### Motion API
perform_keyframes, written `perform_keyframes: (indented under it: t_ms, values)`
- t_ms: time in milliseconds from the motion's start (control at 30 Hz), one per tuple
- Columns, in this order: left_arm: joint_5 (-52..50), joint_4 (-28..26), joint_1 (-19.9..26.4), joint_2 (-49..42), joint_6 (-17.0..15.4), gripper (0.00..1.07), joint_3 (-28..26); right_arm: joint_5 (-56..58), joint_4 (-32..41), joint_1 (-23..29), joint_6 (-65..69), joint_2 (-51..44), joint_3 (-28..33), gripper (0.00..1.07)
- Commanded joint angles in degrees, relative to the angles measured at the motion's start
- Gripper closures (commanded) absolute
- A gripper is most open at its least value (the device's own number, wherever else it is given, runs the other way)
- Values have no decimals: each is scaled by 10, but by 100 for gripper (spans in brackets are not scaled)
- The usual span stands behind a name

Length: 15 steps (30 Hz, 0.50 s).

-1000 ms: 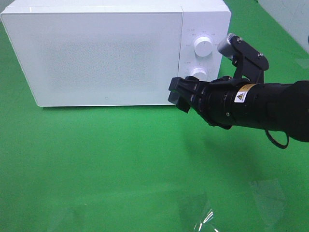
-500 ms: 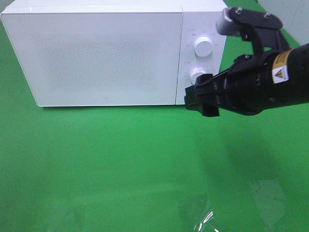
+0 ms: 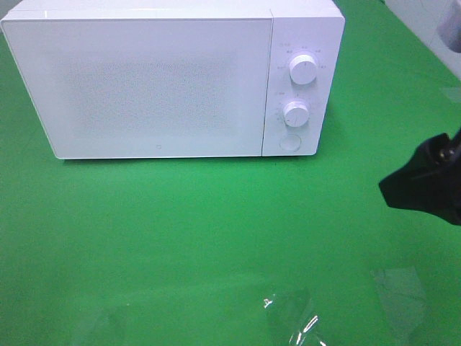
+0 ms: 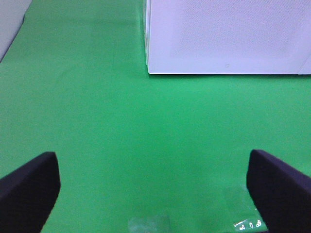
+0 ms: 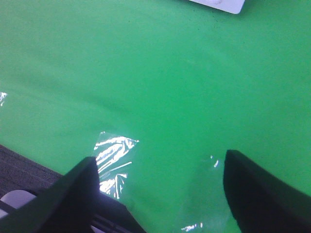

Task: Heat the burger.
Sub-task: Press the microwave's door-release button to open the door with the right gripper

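The burger is out of view in every frame. A white microwave [image 3: 144, 79] stands at the back of the green table with its door shut; its two knobs [image 3: 302, 70] and a round button [image 3: 289, 141] are on its right panel. My right gripper [image 3: 421, 187] hangs at the right edge, well away from the microwave. In the right wrist view it [image 5: 160, 160] is open over bare green cloth, nothing between its fingers. My left gripper [image 4: 151, 158] is open too, facing the microwave's front [image 4: 223, 34] from a distance. It does not show in the exterior view.
Shiny clear film patches lie on the cloth near the front [image 3: 295, 317] [image 5: 114, 160]. In the right wrist view the table's edge and the dark floor [image 5: 19, 170] show beside the right gripper. The green cloth [image 3: 180, 231] covers the table in front of the microwave.
The right arm has drawn back from the microwave's control panel, swinging right and toward the front until only its gripper shows at the right edge. The microwave has not changed.
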Motion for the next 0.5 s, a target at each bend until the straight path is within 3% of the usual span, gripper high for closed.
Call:
perform_keyframes:
  t_ms: [33,200,267,367,500]
  values:
    - [-6,-3,1,-10,-1,10,2,42,-1,-3,-10,-77,21,38]
    - [-6,-3,1,-10,-1,10,2,41,-3,-16,-10,-132,49,38]
    - [-6,-3,1,-10,-1,10,2,46,14,-69,-10,-199,72,38]
    - [-6,-3,1,-10,-1,10,2,47,22,-83,-10,-217,74,38]
    - [-6,-3,1,-10,-1,10,2,57,53,-167,-44,-309,93,38]
